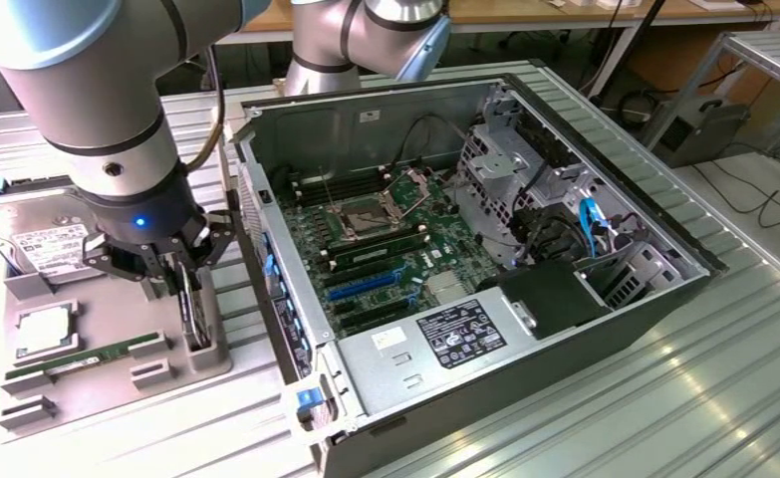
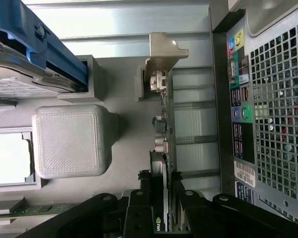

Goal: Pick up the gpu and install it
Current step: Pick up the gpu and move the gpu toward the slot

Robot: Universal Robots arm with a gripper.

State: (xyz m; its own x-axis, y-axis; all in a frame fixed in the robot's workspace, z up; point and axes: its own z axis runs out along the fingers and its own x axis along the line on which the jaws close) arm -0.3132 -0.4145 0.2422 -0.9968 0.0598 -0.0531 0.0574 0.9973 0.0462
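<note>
The gpu (image 1: pixel 199 317) stands edge-on in a slot of the grey parts tray (image 1: pixel 111 383), just outside the open computer case (image 1: pixel 655 299). In the wrist view the gpu (image 2: pixel 163 144) is a thin dark card ending in its silver bracket (image 2: pixel 161 59). My gripper (image 1: pixel 183 279) reaches straight down over it. The black fingers (image 2: pixel 140 206) sit on either side of the card's upper edge, pressed against it, with the gripper (image 2: pixel 161 203) shut on it. The card is still seated in the tray. Blue expansion slots (image 1: pixel 363 287) lie on the motherboard inside the case.
The tray also holds a hard drive (image 1: pixel 44 244) in a blue carrier (image 2: pixel 49 44), a CPU (image 1: pixel 47 329) and a RAM stick (image 1: pixel 84 357). The case's rear panel (image 2: pixel 268 99) stands right beside the tray. Everything rests on a ribbed metal table (image 1: pixel 603 418).
</note>
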